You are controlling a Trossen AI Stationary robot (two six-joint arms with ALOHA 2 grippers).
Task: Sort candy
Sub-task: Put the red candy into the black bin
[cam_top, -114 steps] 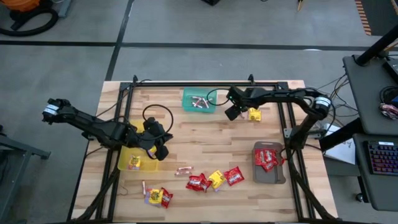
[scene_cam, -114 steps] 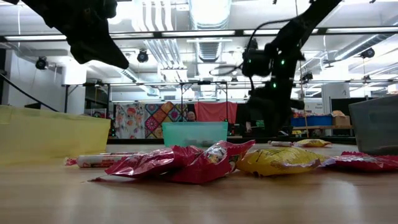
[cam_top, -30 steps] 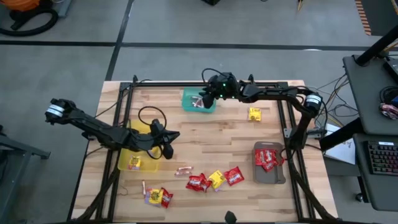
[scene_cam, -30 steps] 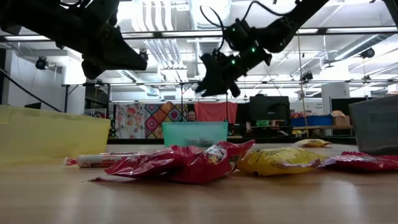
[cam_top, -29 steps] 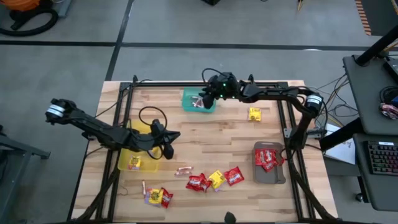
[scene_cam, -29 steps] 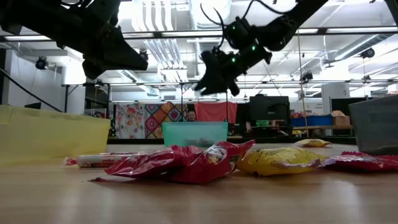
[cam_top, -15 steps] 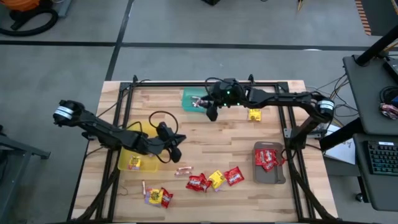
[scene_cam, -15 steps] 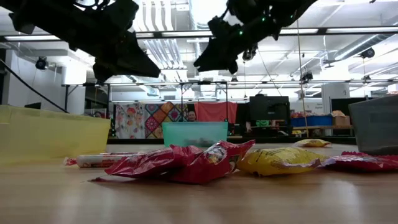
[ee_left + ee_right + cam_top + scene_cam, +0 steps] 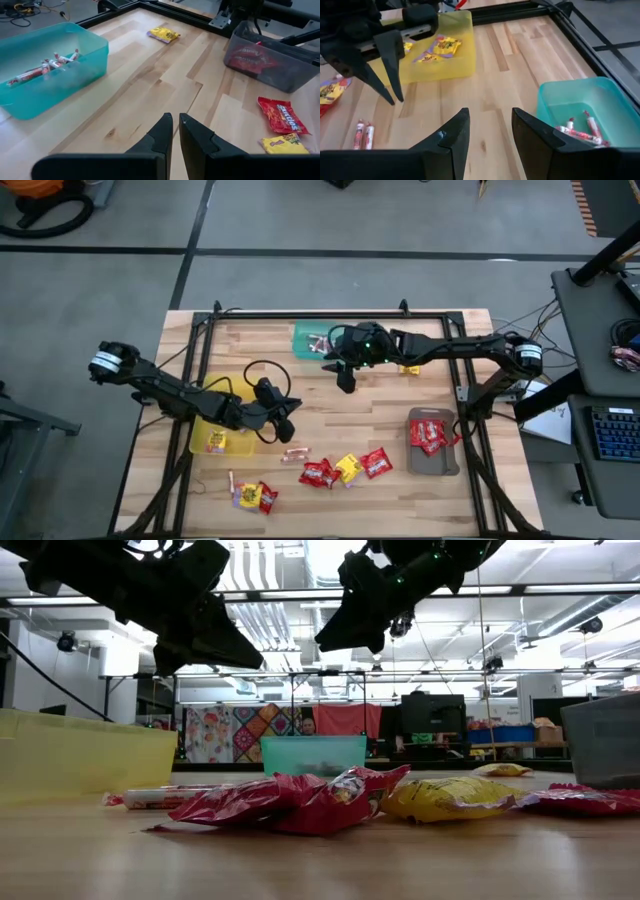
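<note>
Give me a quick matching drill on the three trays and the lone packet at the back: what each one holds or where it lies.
Things:
1. yellow plastic tray
2. teal plastic tray
3. grey plastic tray
4. lone yellow packet

Contents or place:
A. shiny red packets
B. bare wood between the teal and grey trays
C. small pinkish twisted rolls
D. yellow packets with purple marks

Pairs: 1-D, 2-C, 3-A, 4-B
</note>
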